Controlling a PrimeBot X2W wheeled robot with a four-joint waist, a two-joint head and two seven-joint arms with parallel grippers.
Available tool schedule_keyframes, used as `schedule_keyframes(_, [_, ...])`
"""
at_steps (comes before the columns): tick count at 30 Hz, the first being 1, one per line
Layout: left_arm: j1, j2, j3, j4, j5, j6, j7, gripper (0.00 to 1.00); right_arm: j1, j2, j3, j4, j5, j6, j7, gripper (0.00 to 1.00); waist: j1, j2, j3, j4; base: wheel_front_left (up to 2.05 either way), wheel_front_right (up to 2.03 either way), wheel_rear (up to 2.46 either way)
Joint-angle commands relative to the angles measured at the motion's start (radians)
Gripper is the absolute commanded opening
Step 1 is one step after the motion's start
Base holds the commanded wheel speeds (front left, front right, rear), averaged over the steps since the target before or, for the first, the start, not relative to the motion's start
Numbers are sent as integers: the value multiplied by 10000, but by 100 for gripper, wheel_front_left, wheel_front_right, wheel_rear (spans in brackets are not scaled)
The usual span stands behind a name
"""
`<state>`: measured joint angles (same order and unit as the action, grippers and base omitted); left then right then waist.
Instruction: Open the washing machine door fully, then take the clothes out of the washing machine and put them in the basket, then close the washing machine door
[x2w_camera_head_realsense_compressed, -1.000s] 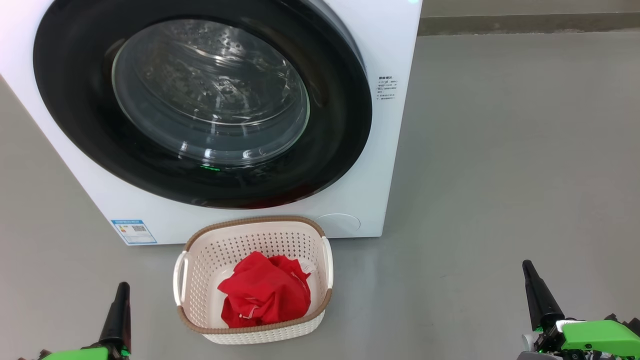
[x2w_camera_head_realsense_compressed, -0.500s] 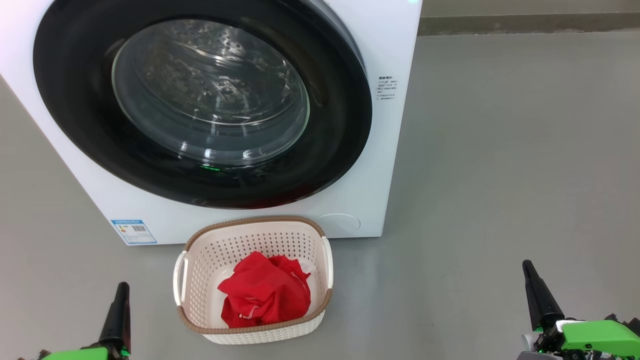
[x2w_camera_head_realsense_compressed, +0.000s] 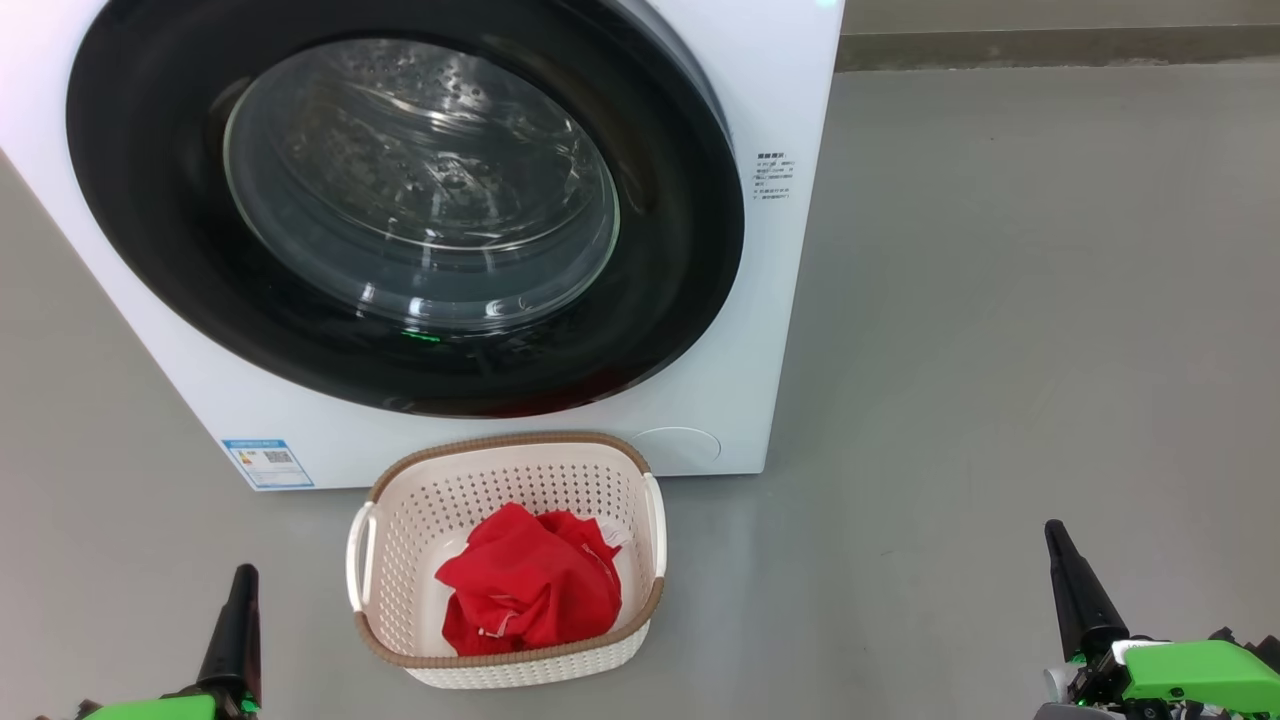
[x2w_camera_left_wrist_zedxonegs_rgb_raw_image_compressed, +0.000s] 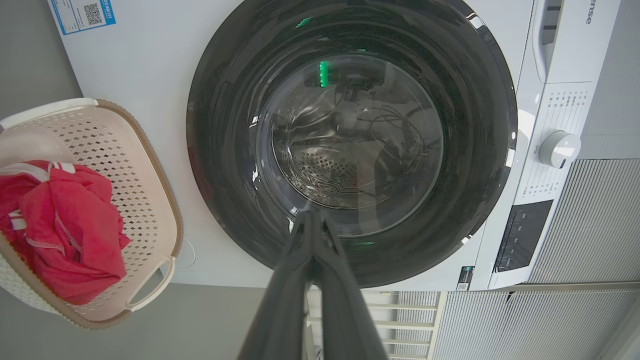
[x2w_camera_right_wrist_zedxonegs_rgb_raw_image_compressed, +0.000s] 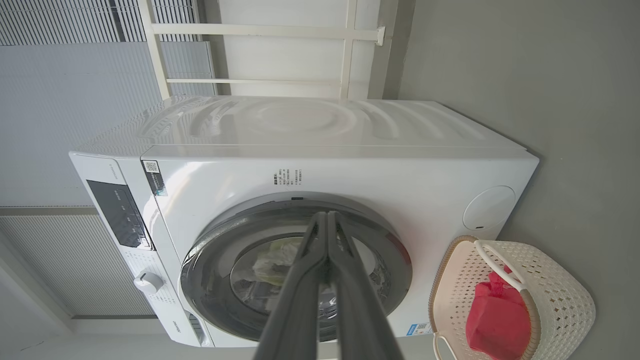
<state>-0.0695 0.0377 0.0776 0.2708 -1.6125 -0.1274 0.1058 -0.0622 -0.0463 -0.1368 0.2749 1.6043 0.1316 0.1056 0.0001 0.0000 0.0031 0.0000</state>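
Clothes: a red bundle (x2w_camera_head_realsense_compressed: 530, 595) with white trim, heaped inside the basket (x2w_camera_head_realsense_compressed: 480, 490), toward its near wall.
Basket: cream with a brown rim and a white handle on each side. It stands on the floor (x2w_camera_head_realsense_compressed: 1000, 300) just in front of the machine (x2w_camera_head_realsense_compressed: 780, 100), below the door (x2w_camera_head_realsense_compressed: 405, 200). Its far rim sits close to the machine's base; I cannot tell whether they touch.
Door: a wide black rim around a clear bowl. It lies flat against the machine's front, closed, and the steel drum shows through the glass.
Machine: a white front-loader. A blue label (x2w_camera_head_realsense_compressed: 268, 463) sits low at the left corner of its front, and a round cap (x2w_camera_head_realsense_compressed: 678, 445) low at the right, just behind the basket's right handle. A dial (x2w_camera_left_wrist_zedxonegs_rgb_raw_image_compressed: 559, 149) sits on the control strip.
Left hand (x2w_camera_head_realsense_compressed: 243, 575): raised well above the floor, left of the basket and apart from it. Its fingers (x2w_camera_left_wrist_zedxonegs_rgb_raw_image_compressed: 300, 250) are pressed together and hold nothing; they point toward the door.
Right hand (x2w_camera_head_realsense_compressed: 1052, 530): raised well above the floor, well apart from the basket on its right. Its fingers (x2w_camera_right_wrist_zedxonegs_rgb_raw_image_compressed: 310, 250) are pressed together and empty, pointing toward the machine.
Floor: smooth grey. Its far edge meets a darker strip beyond the machine's right side.
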Motion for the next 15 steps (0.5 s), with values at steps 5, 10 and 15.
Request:
schedule_keyframes(5, [-383,143,348,-260,28,-33,63,0,-457,-39,230,-301,43,-9,77,0,0,0,0,0,0,0,0])
schedule_keyframes(10, [-384,142,350,-260,29,-33,64,0,-457,-39,230,-301,43,-9,77,0,0,0,0,0,0,0,0])
schedule_keyframes(15, [-384,140,352,-260,31,-33,66,0,-457,-39,230,-301,43,-9,77,0,0,0,0,0,0,0,0])
